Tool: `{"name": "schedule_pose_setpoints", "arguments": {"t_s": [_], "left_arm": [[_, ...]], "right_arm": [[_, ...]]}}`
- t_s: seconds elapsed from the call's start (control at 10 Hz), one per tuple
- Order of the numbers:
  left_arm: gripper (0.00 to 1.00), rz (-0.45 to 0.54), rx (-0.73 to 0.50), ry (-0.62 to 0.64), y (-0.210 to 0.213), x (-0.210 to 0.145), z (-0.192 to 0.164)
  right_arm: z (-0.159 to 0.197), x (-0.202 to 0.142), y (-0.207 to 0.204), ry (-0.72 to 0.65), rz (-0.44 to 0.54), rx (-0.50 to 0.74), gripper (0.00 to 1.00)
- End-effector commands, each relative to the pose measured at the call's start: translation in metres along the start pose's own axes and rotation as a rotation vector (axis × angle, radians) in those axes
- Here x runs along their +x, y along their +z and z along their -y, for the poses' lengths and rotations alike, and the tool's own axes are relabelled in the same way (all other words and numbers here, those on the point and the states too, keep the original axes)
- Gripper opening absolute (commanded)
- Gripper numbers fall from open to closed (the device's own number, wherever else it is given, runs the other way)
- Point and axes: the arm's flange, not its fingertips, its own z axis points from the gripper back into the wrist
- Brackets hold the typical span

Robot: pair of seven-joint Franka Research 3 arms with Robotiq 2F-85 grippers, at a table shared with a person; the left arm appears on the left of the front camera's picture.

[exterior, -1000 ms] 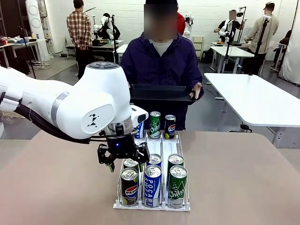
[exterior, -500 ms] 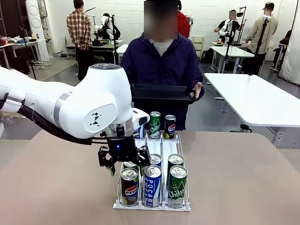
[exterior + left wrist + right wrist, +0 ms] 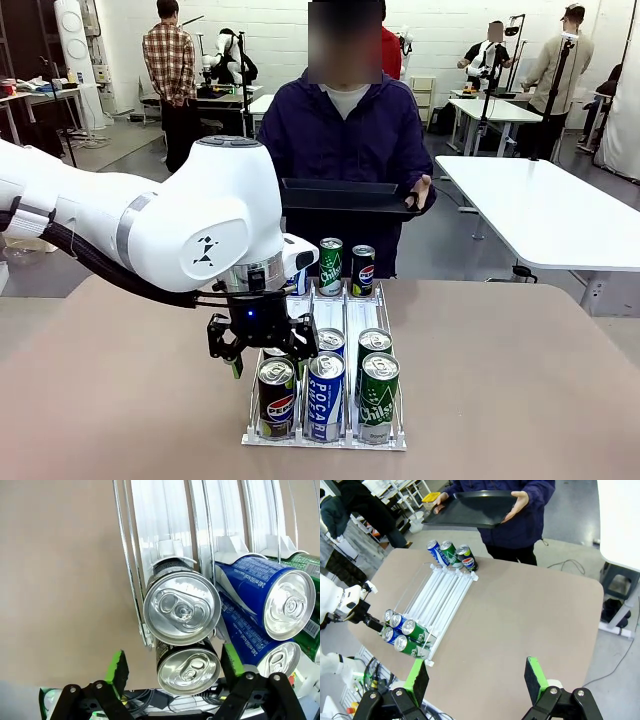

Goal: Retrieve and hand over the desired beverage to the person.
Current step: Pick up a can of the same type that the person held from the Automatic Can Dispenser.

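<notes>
Since a second ago the left gripper (image 3: 270, 360) has come lower over the front end of the rack (image 3: 325, 440), and the second can of the left lane is now partly hidden behind it in the front view. The black can (image 3: 276, 398) at the front of that lane stands at 6 o'clock from the gripper, directly under it.

The jaws stand wide, not clenched, with one finger on each side of the top of the black can. In the left wrist view the green pads (image 3: 117, 667) rise at 7 and 5 o'clock and the can top lies between them. A strip of table shows between the 7 o'clock pad and the can. The other pad is very near the rim, and I cannot tell if it touches.

The left wrist view also gives the second can (image 3: 181, 608), just beside the black can at 12 o'clock, and two blue cans (image 3: 282, 605) at 3 o'clock. The front view shows the person (image 3: 345, 130) at 12 o'clock of the rack, holding a black tray (image 3: 340, 198) with both hands. The right wrist view looks down on the table (image 3: 530, 605) from high. It shows three more cans (image 3: 451, 552) at the far end of the rack, and the right gripper (image 3: 476, 680) is released, wide, with nothing between its fingers.
</notes>
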Motion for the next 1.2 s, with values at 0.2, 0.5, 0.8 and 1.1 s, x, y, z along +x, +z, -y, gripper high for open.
{"name": "schedule_pose_setpoints", "arguments": {"t_s": [0.2,0.5,0.8,1.1], "left_arm": [[0.00,-0.048,-0.024,-0.008,0.000,0.004,0.002],[0.10,-0.094,-0.040,0.009,0.000,0.006,0.001],[0.00,-0.074,-0.028,-0.006,0.014,0.005,0.003],[0.00,0.057,-0.022,-0.100,0.111,-0.015,0.015]], "right_arm": [[0.001,0.001,-0.001,0.009,0.011,0.028,1.00],[0.001,0.001,-0.001,0.009,0.011,0.028,1.00],[0.001,0.001,-0.001,0.009,0.011,0.028,1.00],[0.001,0.001,-0.001,0.009,0.011,0.028,1.00]]}}
